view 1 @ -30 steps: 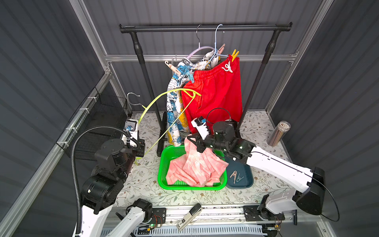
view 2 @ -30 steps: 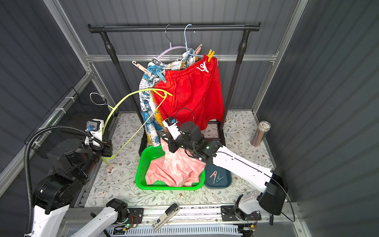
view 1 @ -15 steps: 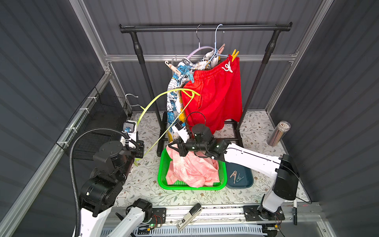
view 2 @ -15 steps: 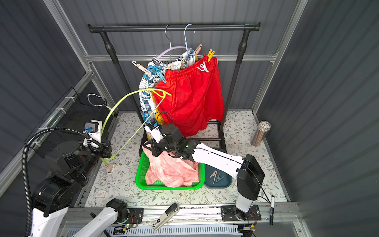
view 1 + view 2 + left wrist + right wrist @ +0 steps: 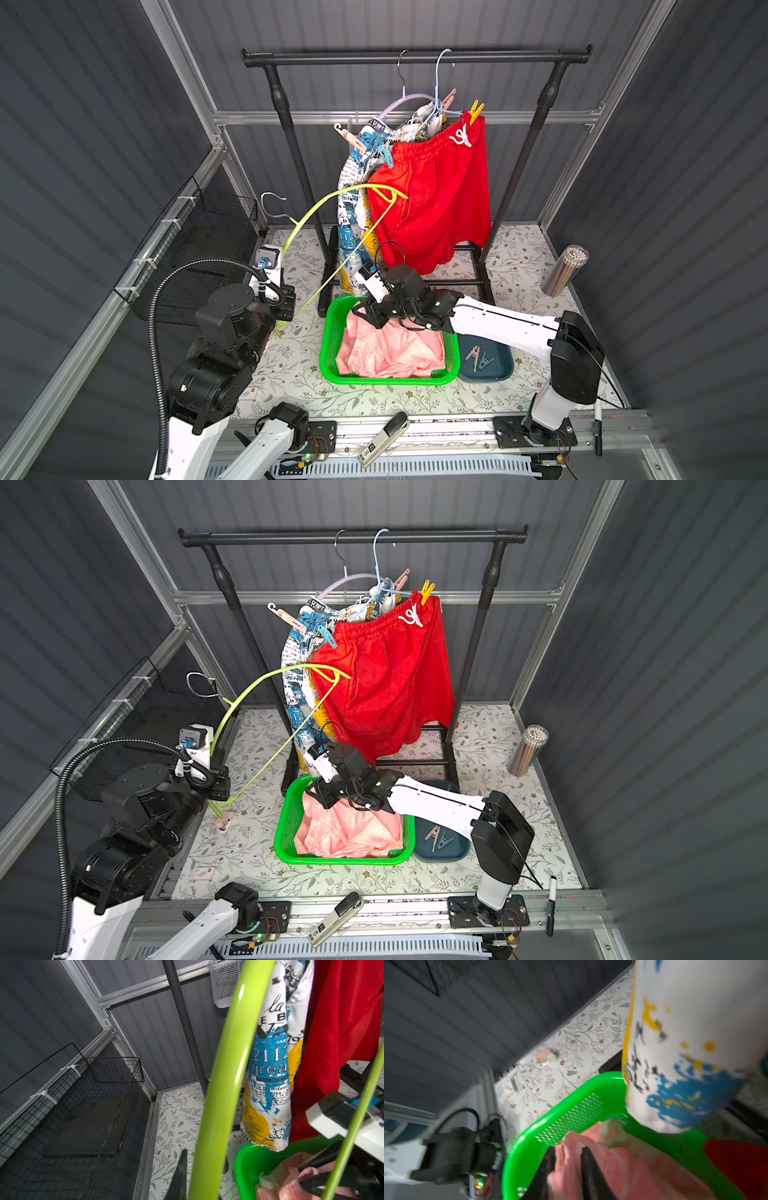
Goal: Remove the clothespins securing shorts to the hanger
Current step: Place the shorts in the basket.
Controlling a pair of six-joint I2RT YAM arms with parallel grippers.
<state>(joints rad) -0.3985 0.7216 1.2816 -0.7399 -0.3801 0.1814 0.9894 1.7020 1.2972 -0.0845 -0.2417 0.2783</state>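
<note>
Pale pink shorts (image 5: 390, 349) lie bunched in the green basket (image 5: 374, 380). My right gripper (image 5: 568, 1150) hangs over the basket's far left corner, open, with a fold of the pink cloth between its fingers. My left gripper (image 5: 204, 1159) is shut on a bare yellow-green hanger (image 5: 332, 208) that leans toward the rack. Red shorts (image 5: 436, 199) and newspaper-print shorts (image 5: 353, 216) hang from hangers on the rail. A yellow clothespin (image 5: 475, 110), a beige-pink one (image 5: 448, 99) and a light blue one (image 5: 384, 157) grip their waistbands.
A dark blue tray (image 5: 498, 370) right of the basket holds two loose pegs. A small pink-and-white object lies on the floral table below my left gripper. A black wire basket (image 5: 208, 249) hangs on the left wall. A metal cylinder (image 5: 565, 270) stands far right.
My right gripper swung left across the basket with the pink shorts, let them sink in, and its fingers have parted. The left arm and its hanger have barely moved.
</note>
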